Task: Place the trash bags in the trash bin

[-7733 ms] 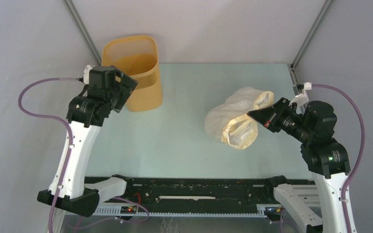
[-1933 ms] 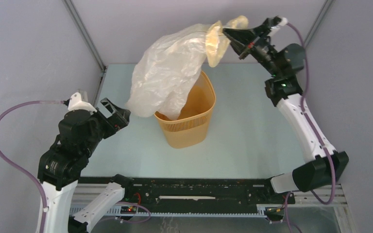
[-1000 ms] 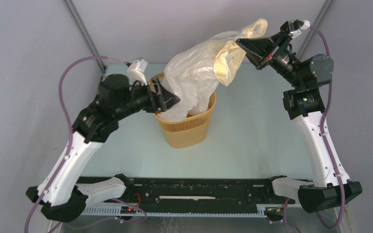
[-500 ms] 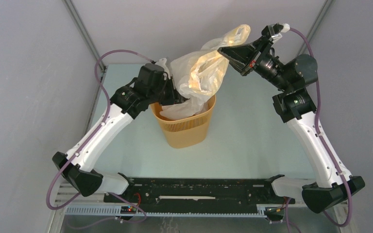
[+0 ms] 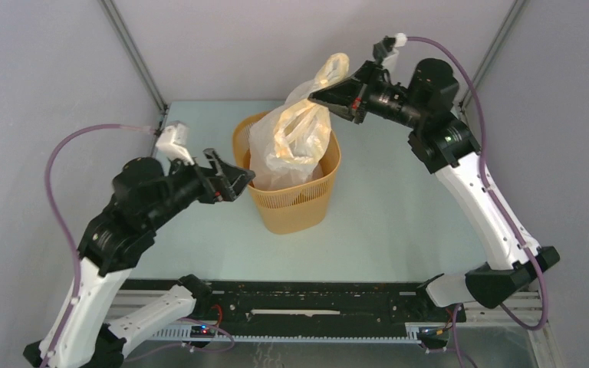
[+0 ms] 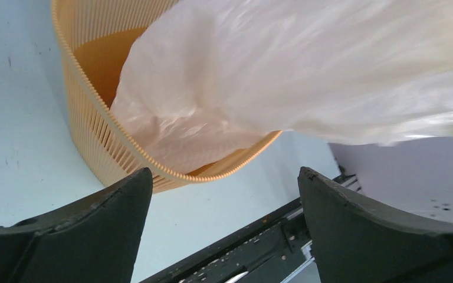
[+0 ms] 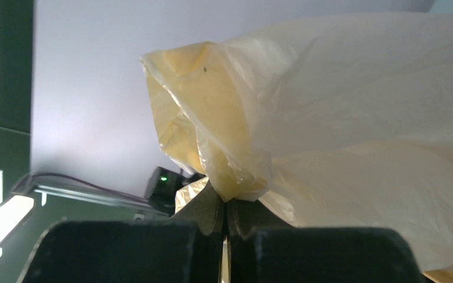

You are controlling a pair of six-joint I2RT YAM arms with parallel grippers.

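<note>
Half the trash bag (image 5: 290, 142) is hanging upright inside the trash bin (image 5: 291, 211) while I am pinching its top from the right in my clamped right gripper (image 5: 316, 96), my left gripper (image 5: 234, 178) hovering wide-spread and empty at the bin's left.

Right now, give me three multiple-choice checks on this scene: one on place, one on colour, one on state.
1. Lower end of the trash bag is: A on the table; B inside the trash bin; C draped over the left arm.
2. Bin colour: A yellow-orange; B blue; C black.
3. Left fingers are: A shut on the bag; B shut, empty; C open, empty.
Answers: B, bag dips below the rim; A, ribbed wall shows it; C, they stand apart beside the bin.
</note>
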